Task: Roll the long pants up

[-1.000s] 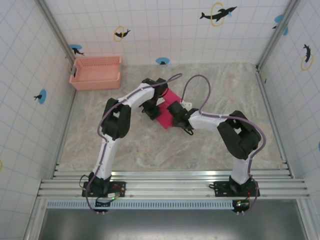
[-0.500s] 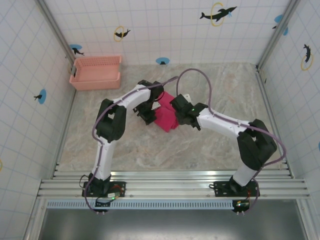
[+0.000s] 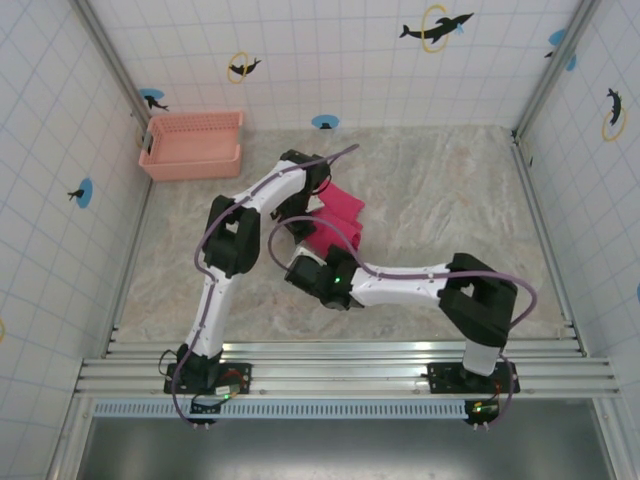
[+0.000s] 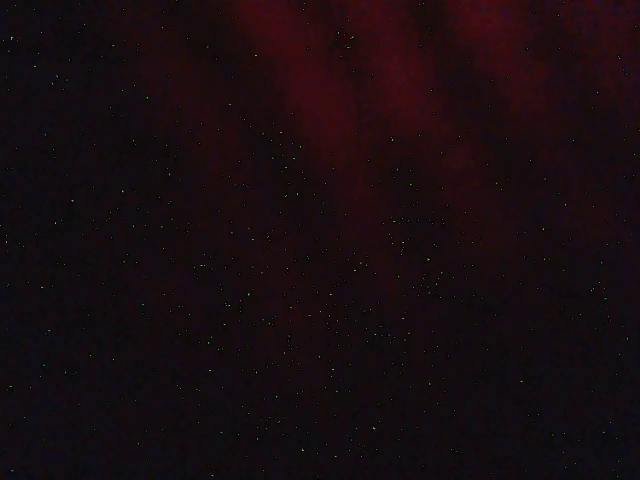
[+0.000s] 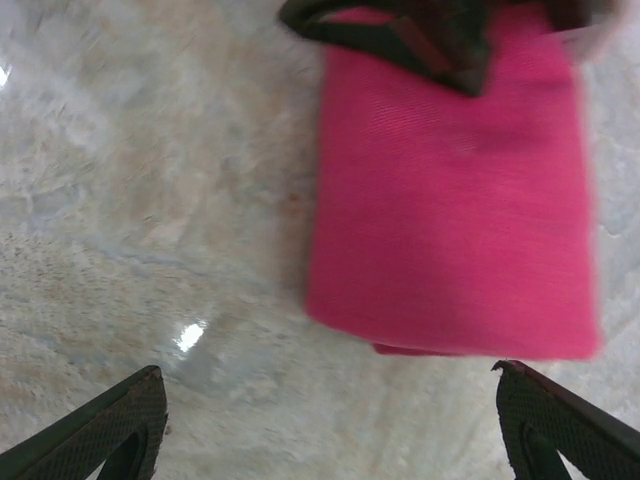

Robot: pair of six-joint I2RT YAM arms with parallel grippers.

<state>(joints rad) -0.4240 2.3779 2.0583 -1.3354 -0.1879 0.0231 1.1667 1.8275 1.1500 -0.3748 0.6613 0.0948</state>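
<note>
Magenta long pants (image 3: 338,215): folded bundle, bench (image 3: 450,180) centre toward far edge | soft, light, likely to unroll; pinch near folded edge | left hand (image 3: 300,222) spread, pressed on cloth | right hand (image 5: 325,375) apart, empty, just beside near edge

Long pants (image 3: 338,215) plain bright magenta, no pattern; same flat hot pink in the right wrist view (image 5: 450,190). Basket (image 3: 192,146), upper left, pale salmon pink with lattice walls. Worktop (image 3: 450,190) beige-grey marbled, cloudy white veins. Walls (image 3: 330,60) white tiles with a thin grey grid, black dolphin stickers (image 3: 435,27) with yellow rings, plus blue discs (image 3: 325,122). Left arm (image 3: 258,197) and right arm (image 3: 395,288) white shells with black joints; cables (image 3: 400,271) purple. Rails (image 3: 340,375) along the bottom silver. Right tool (image 5: 325,400) fingers (image 5: 110,425) black, fine cross-hatch. Left wrist view near-black with dim deep-red streaks upper middle, can't tell of what.
</note>
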